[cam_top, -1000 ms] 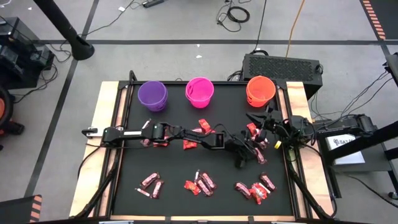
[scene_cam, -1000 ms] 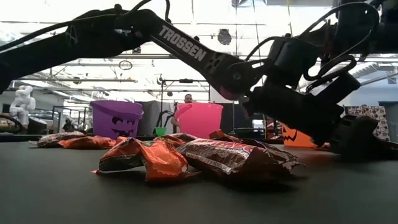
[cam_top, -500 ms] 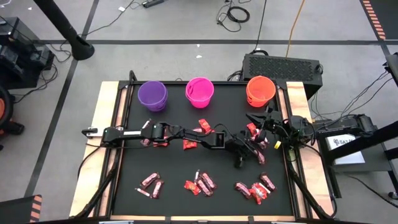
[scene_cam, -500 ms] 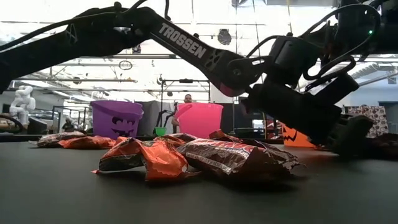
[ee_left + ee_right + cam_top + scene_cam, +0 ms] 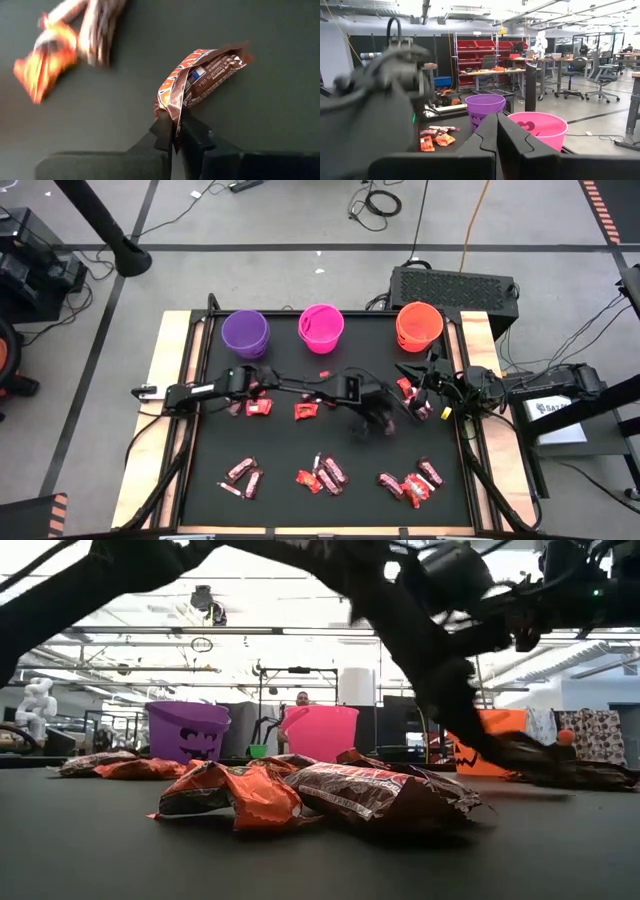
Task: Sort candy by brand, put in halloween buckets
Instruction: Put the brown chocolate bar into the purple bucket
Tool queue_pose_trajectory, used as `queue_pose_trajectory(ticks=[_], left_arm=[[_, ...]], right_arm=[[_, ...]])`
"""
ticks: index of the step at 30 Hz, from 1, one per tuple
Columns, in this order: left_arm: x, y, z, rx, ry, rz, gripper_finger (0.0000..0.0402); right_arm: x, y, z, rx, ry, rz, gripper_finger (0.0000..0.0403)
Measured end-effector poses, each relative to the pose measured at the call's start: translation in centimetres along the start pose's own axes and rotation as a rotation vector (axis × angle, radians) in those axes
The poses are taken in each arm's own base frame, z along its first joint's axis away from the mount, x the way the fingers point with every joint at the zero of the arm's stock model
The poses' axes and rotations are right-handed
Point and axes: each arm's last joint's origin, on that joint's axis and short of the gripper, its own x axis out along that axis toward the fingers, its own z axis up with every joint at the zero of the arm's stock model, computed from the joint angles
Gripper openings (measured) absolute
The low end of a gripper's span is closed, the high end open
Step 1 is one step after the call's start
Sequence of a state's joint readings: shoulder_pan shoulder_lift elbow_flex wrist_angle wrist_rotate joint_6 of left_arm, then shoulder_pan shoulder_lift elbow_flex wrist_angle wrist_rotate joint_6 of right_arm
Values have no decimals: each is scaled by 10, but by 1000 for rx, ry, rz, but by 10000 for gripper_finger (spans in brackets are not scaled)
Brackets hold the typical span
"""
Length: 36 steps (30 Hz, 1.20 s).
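My left gripper (image 5: 173, 136) is shut on one piece of candy (image 5: 202, 75), a brown and orange wrapped bar, above the right half of the black mat (image 5: 280, 445). In the high view this gripper (image 5: 372, 422) is blurred. More candy lies in small heaps along the near edge (image 5: 322, 476) and mid-mat (image 5: 305, 411). The purple (image 5: 245, 333), pink (image 5: 321, 326) and orange (image 5: 418, 325) halloween buckets stand in a row at the far edge. My right gripper (image 5: 496, 135) is shut and holds nothing. It stays drawn back at the table's right side (image 5: 415, 378). My left gripper pinches the bar's crimped end (image 5: 170, 111) between its two fingertips (image 5: 161, 131). It comes at it slanting down from above. The bar sticks out beyond the fingers, lifted clear of the mat, with its other end free.
Red-orange and maroon candy lies beside my right gripper (image 5: 405, 388) and near the purple bucket (image 5: 258, 408). In the low view a heap of candy (image 5: 300, 790) fills the foreground. Wooden borders (image 5: 170, 360) frame the mat. Bare mat lies between the middle and near rows.
My left gripper has taken hold of a bar on the right part of the mat. It has risen quickly, moved a little toward the table's left and far side, and tipped less steeply. The bar has come up clear of the mat.
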<state>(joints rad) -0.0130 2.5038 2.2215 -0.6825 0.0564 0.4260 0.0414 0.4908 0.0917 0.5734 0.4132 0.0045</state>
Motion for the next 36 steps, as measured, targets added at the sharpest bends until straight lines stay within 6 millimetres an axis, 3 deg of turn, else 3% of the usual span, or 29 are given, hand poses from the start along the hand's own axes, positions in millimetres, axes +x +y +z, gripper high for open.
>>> queue_pose_trajectory(ticks=[8,15,19,23,29,36], left_arm=[[-102,17,-9,-90,198,-47,16],[-217,34,-21,-227,195,51,16],[-272,42,-50,-340,204,191,16],[-319,47,-98,-500,238,338,16],[-352,40,-183,-765,261,481,16],[-354,28,-251,-928,336,668,16]], right_arm=[[0,0,-2,-13,24,-5,0],[0,0,-3,-6,26,-4,0],[0,0,-3,-12,25,-4,0],[0,0,-2,-24,20,-3,0],[0,0,-2,-18,16,0,0],[2,1,-2,6,14,-4,0]])
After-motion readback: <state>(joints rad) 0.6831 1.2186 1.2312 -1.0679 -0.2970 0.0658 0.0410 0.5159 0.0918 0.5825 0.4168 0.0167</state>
